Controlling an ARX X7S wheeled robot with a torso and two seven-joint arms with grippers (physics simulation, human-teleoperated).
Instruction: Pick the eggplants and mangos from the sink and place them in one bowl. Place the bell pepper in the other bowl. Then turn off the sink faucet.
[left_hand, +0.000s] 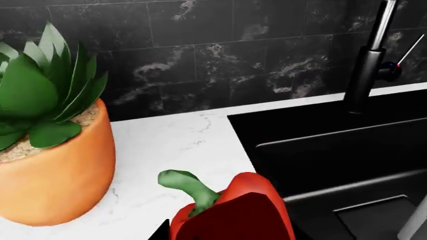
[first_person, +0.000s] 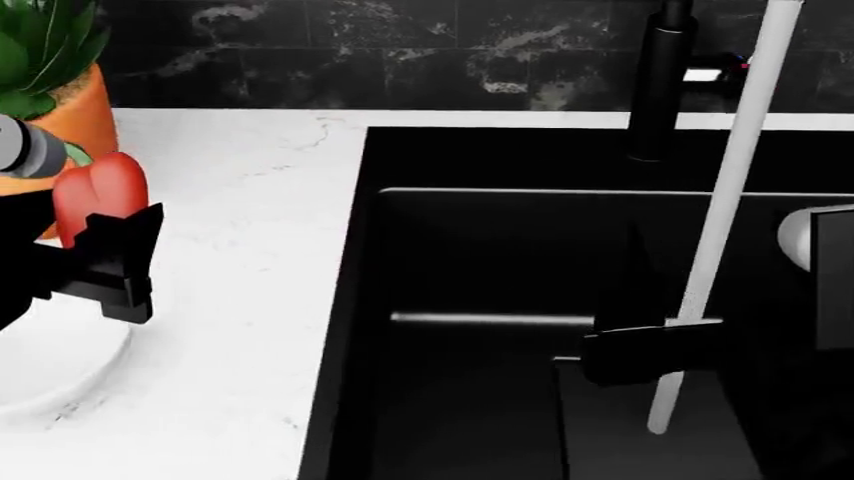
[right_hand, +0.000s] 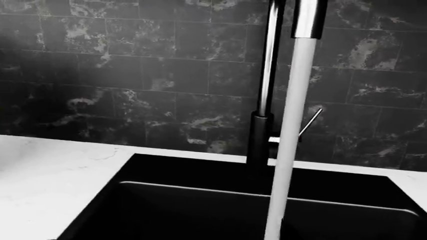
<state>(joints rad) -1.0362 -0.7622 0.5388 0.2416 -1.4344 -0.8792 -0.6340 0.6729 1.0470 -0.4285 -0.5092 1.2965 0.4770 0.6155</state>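
At the far left of the head view, the left gripper (first_person: 114, 262) is clamped on the bell pepper (first_person: 99, 192), holding it above the white counter (first_person: 254, 300) over a white bowl (first_person: 54, 375) at the lower left edge. An orange pot (left_hand: 57, 175) with a green succulent (left_hand: 43, 95) stands just behind (upper left corner). The sink (first_person: 360, 300) fills the centre and right of the frame, and no fruit shows in it. A white water stream (first_person: 721, 220) runs from the sink faucet (first_person: 657, 85) at the upper right. The right gripper (first_person: 654, 352) hangs above the basin, centre-right; whether its fingers are apart or together I cannot tell.
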